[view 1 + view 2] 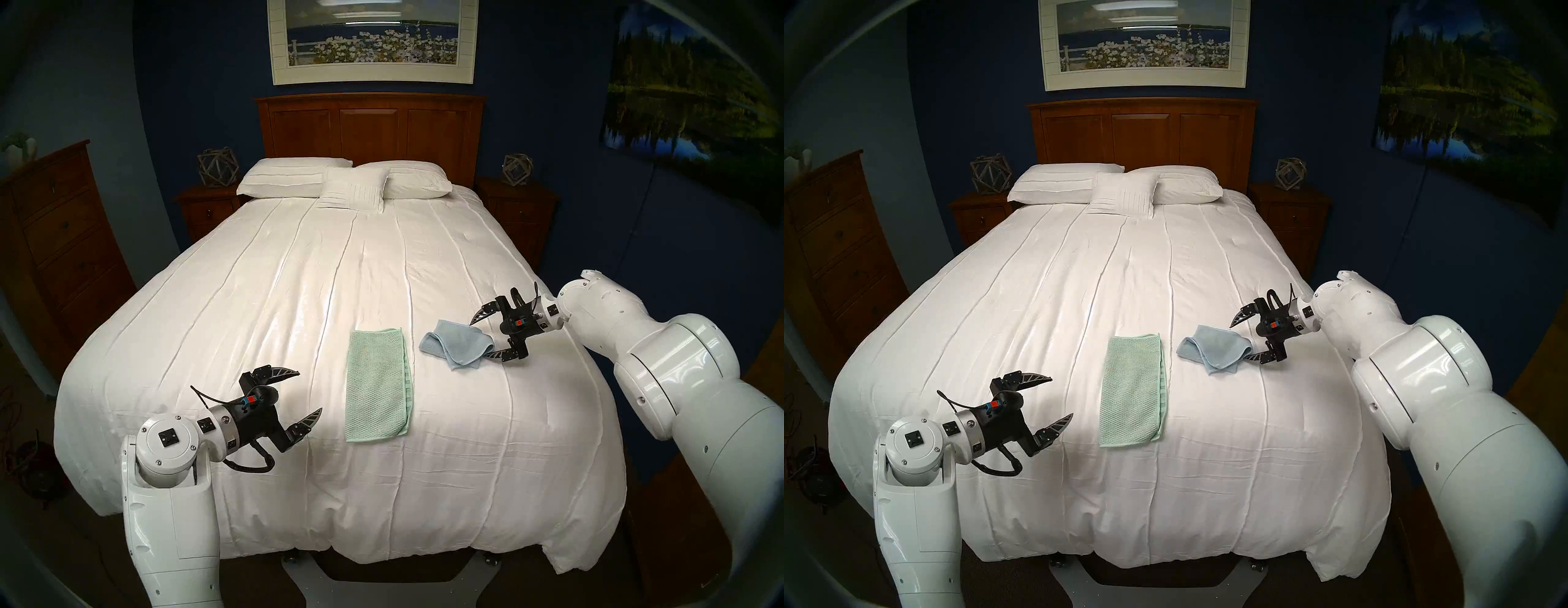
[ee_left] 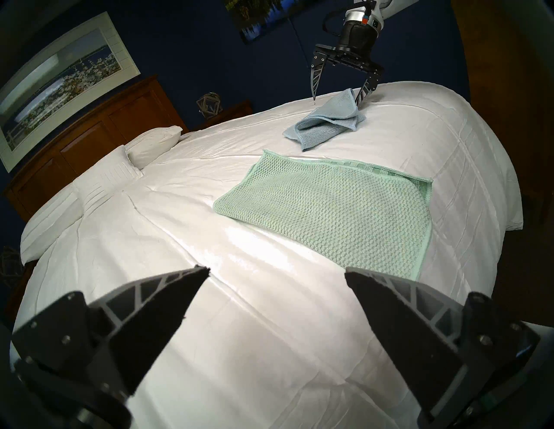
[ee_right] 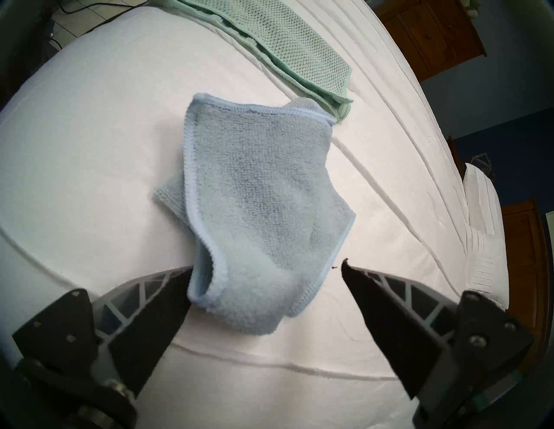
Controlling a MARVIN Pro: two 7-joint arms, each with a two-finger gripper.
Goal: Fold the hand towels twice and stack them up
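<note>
A mint green waffle-weave hand towel (image 1: pixel 379 386) (image 1: pixel 1134 390) (image 2: pixel 329 209) lies flat on the bedspread as a long rectangle, doubled over with a second layer showing along its right edge. To its right, a light blue plush hand towel (image 1: pixel 460 346) (image 1: pixel 1214 350) (image 3: pixel 254 185) sits rumpled. My right gripper (image 1: pixel 480 339) (image 3: pixel 267 266) is open, and the blue towel's near end lies between its fingers. One finger (image 3: pixel 168 293) touches the cloth's edge. My left gripper (image 1: pixel 309 392) (image 2: pixel 276 270) hovers open and empty, left of the green towel.
The white bedspread (image 1: pixel 297 276) covers the whole bed and drops off at the near edge. Three white pillows (image 1: pixel 352 184) lean against the wooden headboard (image 1: pixel 369 127). Nightstands (image 1: pixel 515 208) flank the bed, and a tall dresser (image 1: pixel 55 237) stands at the left.
</note>
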